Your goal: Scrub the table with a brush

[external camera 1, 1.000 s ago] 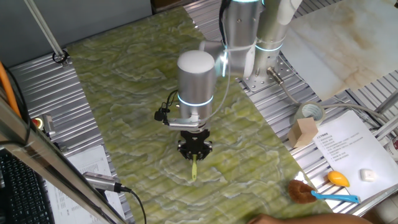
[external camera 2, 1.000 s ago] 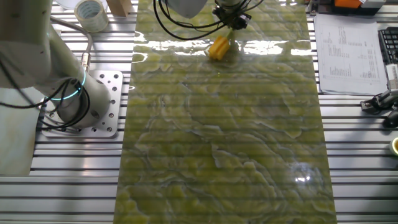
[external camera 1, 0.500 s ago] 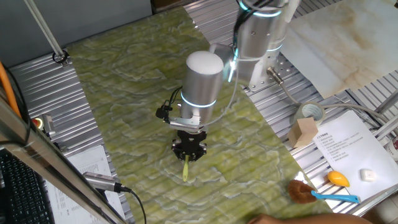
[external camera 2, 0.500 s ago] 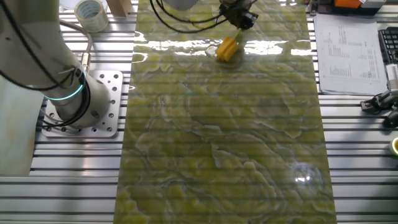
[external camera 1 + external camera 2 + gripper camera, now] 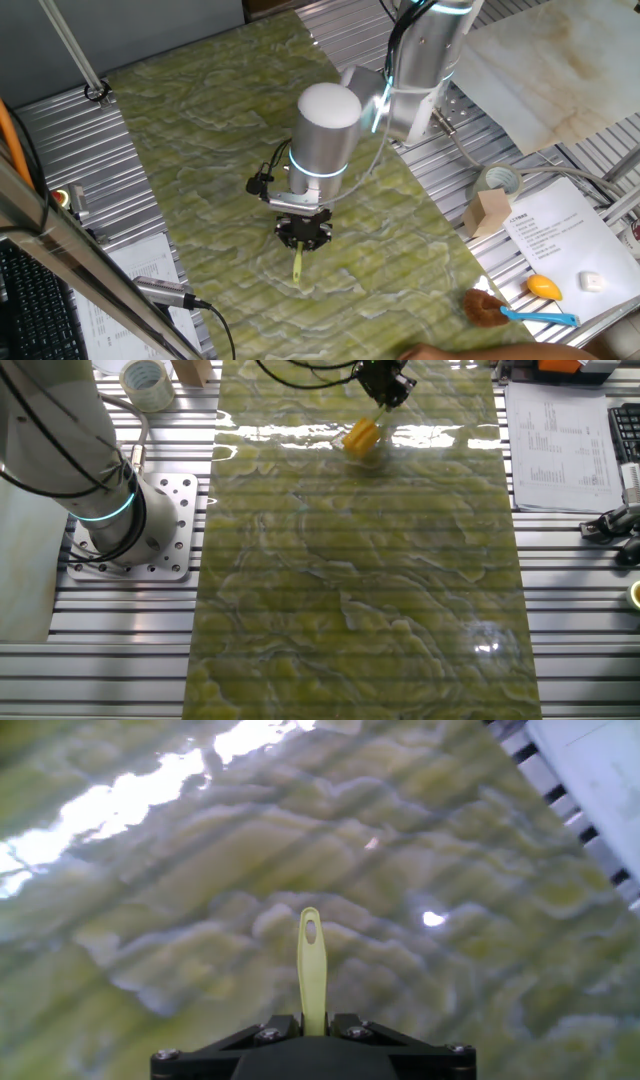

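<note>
A: What's nearest the lens?
B: The gripper [image 5: 312, 1032], fingers clamped on the brush [image 5: 311, 970]. Its thin handle sticks straight out ahead of the jaws, a hole near its tip.

A: And the head?
B: On the gripper's other side, the yellow head sits above the table [image 5: 360, 590], hidden from this lens.

A: Beyond that?
B: Green marbled table [image 5: 180, 920] all around, bright glare past the handle tip. Farther right, ribbed metal [image 5: 560, 795].
</note>
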### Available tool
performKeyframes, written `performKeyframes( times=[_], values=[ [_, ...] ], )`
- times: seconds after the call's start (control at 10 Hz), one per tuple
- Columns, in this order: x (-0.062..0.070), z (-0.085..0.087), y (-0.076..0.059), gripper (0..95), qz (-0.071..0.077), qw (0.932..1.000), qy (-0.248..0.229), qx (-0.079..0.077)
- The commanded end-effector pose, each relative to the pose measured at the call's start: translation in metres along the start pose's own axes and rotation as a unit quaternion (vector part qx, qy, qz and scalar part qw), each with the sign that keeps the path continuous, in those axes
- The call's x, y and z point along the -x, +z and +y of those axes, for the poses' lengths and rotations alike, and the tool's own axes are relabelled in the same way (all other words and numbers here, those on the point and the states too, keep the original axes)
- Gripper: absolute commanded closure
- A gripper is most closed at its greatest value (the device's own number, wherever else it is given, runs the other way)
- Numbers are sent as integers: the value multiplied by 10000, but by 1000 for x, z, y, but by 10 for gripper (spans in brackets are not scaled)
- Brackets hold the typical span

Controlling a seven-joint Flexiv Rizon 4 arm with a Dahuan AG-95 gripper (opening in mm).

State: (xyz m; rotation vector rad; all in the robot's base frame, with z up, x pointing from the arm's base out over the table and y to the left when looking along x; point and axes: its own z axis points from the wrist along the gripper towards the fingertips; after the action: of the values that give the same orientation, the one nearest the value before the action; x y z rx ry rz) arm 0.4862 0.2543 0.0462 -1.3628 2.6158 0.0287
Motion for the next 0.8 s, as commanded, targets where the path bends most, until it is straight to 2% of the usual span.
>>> performKeyframes(
  times=[0.1, 0.4, 0.8],
  values=[
    [13, 21, 2, 950, 3, 9990, 71, 452],
    [15, 22, 3, 950, 128, 9989, 181, 420],
    [15, 22, 3, 950, 151, 9990, 176, 394]
  ],
)
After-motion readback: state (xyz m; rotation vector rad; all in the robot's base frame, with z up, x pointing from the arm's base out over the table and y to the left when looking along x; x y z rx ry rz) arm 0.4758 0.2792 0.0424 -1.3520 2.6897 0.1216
